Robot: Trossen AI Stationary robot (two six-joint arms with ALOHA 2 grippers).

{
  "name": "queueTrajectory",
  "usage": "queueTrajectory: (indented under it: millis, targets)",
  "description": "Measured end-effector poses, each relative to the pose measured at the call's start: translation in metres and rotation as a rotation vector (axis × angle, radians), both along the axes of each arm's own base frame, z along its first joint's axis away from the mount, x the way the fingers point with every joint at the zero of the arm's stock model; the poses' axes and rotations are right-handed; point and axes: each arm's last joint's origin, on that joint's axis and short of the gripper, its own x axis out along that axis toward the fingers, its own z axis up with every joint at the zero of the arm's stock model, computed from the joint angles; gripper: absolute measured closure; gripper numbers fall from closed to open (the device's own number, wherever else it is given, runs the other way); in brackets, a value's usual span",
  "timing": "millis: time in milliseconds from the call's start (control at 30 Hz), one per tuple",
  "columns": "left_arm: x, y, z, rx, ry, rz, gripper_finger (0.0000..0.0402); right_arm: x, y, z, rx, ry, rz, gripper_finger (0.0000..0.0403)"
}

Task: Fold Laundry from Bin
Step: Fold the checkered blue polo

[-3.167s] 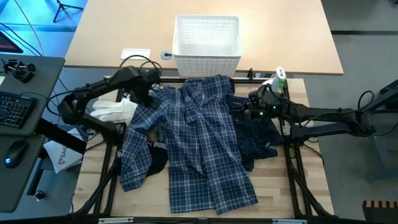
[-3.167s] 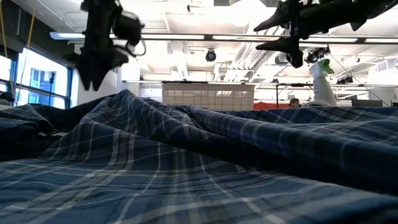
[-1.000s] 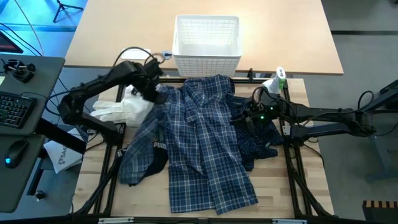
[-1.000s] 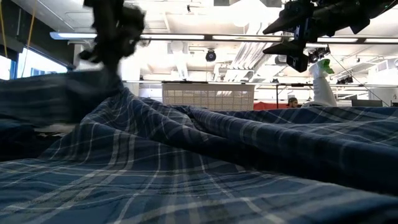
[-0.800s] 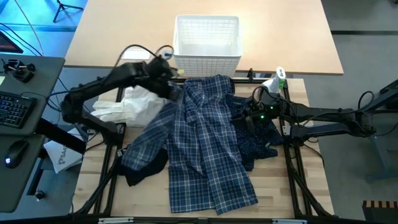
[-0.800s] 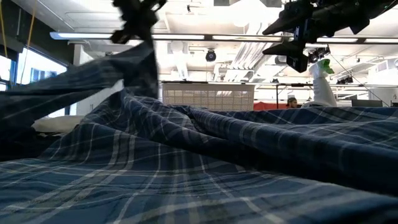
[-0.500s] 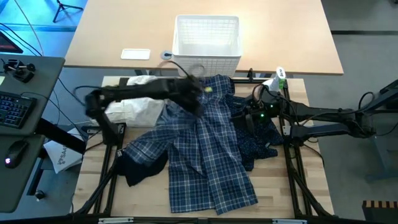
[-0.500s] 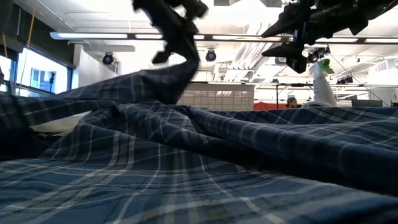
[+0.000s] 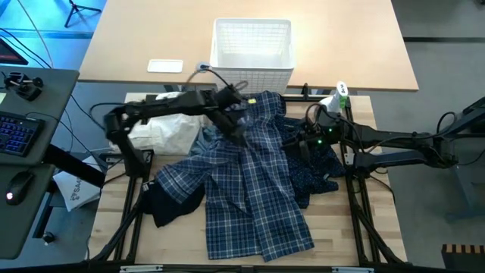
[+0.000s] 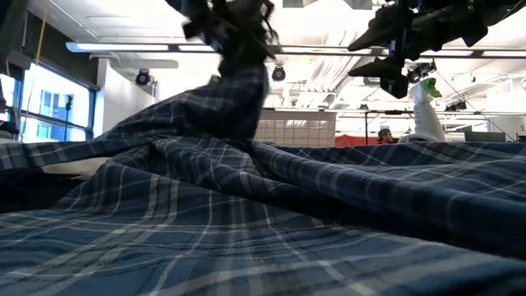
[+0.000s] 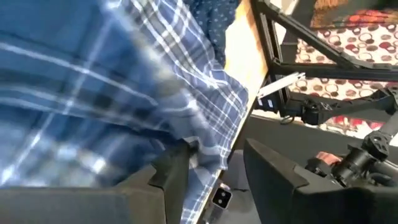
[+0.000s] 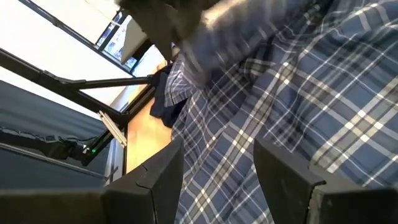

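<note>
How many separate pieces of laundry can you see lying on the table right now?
5: a plaid shirt across the middle, a white cloth at its left, a lighter blue piece between them, a black piece under its front-left corner, and navy dotted trousers at its right. More may be hidden underneath.

The left arm stretches sideways across the middle, its hand (image 9: 236, 121) parted. The right arm reaches in from the right, its hand (image 9: 303, 140) raised and open.
</note>
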Motion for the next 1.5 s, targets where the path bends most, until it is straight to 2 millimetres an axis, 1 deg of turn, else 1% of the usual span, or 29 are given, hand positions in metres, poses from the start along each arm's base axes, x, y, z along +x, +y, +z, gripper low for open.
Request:
queueTrajectory:
  millis: [67,167,267,333,433,533,667,767,833,867,933,1000,1067,1100,1133,1200,1233,1267,1333,1400,1500]
  targets:
    - [-0.015,-0.009,0.017,0.023,0.011,-0.010,0.0259,0.000,0.000,-0.001,-0.010,0.009,0.005,0.0215]
    - [-0.038,-0.026,0.033,0.060,0.040,-0.089,0.0259,-0.001,0.000,-0.001,-0.040,0.011,0.017,0.0215]
    - [-0.062,-0.040,0.039,0.081,0.165,-0.141,0.0259,-0.001,0.000,-0.001,-0.060,0.011,0.021,0.0215]
    - [-0.076,-0.045,0.039,0.161,0.294,-0.136,0.0259,-0.001,-0.001,-0.001,-0.067,0.011,0.015,0.0215]
    - [-0.091,-0.051,0.034,0.278,0.469,-0.130,0.0259,-0.001,-0.001,-0.001,-0.074,0.011,0.018,0.0215]
    - [-0.098,-0.054,0.019,0.269,0.540,-0.145,0.0254,-0.001,-0.001,-0.001,-0.082,0.011,0.021,0.0215]
    - [-0.108,-0.051,-0.007,0.242,0.612,-0.108,0.0231,-0.001,-0.001,-0.001,-0.084,0.011,0.022,0.0215]
    - [-0.105,-0.045,-0.024,0.322,0.575,-0.030,0.0214,-0.001,-0.001,-0.001,-0.082,0.012,0.021,0.0215]
    - [-0.096,-0.040,-0.028,0.416,0.488,0.031,0.0210,-0.001,-0.001,-0.002,-0.081,0.012,0.022,0.0215]
    - [-0.089,-0.038,-0.026,0.452,0.420,0.065,0.0210,-0.001,-0.001,-0.002,-0.081,0.012,0.022,0.0215]
    - [-0.069,-0.032,-0.015,0.496,0.198,0.147,0.0212,-0.001,-0.001,-0.002,-0.078,0.013,0.021,0.0215]
    - [-0.044,-0.032,0.010,0.558,-0.116,0.210,0.0220,-0.001,-0.001,-0.002,-0.066,0.013,0.016,0.0215]
    - [-0.019,-0.036,0.030,0.610,-0.411,0.226,0.0231,-0.001,-0.001,-0.002,-0.064,0.014,0.016,0.0215]
    - [-0.010,-0.038,0.035,0.617,-0.515,0.211,0.0238,-0.001,-0.001,-0.002,-0.064,0.013,0.015,0.0215]
    - [-0.001,-0.039,0.033,0.610,-0.563,0.184,0.0244,-0.001,-0.001,-0.002,-0.063,0.014,0.014,0.0215]
    - [0.011,-0.038,0.026,0.572,-0.539,0.128,0.0258,-0.001,-0.001,-0.002,-0.058,0.014,0.012,0.0215]
    - [0.013,-0.038,0.025,0.554,-0.489,0.103,0.0264,-0.001,-0.001,-0.002,-0.053,0.014,0.010,0.0215]
    - [0.012,-0.038,0.029,0.546,-0.434,0.067,0.0271,-0.001,-0.001,-0.002,-0.044,0.014,0.008,0.0215]
    - [0.002,-0.042,0.046,0.570,-0.314,-0.024,0.0283,-0.001,-0.001,-0.002,-0.037,0.019,0.007,0.0215]
    - [-0.015,-0.055,0.061,0.609,-0.135,-0.118,0.0295,-0.001,-0.001,-0.002,-0.038,0.020,0.008,0.0215]
    - [-0.043,-0.074,0.075,0.642,0.170,-0.201,0.0310,-0.001,-0.001,-0.002,-0.054,0.019,0.013,0.0215]
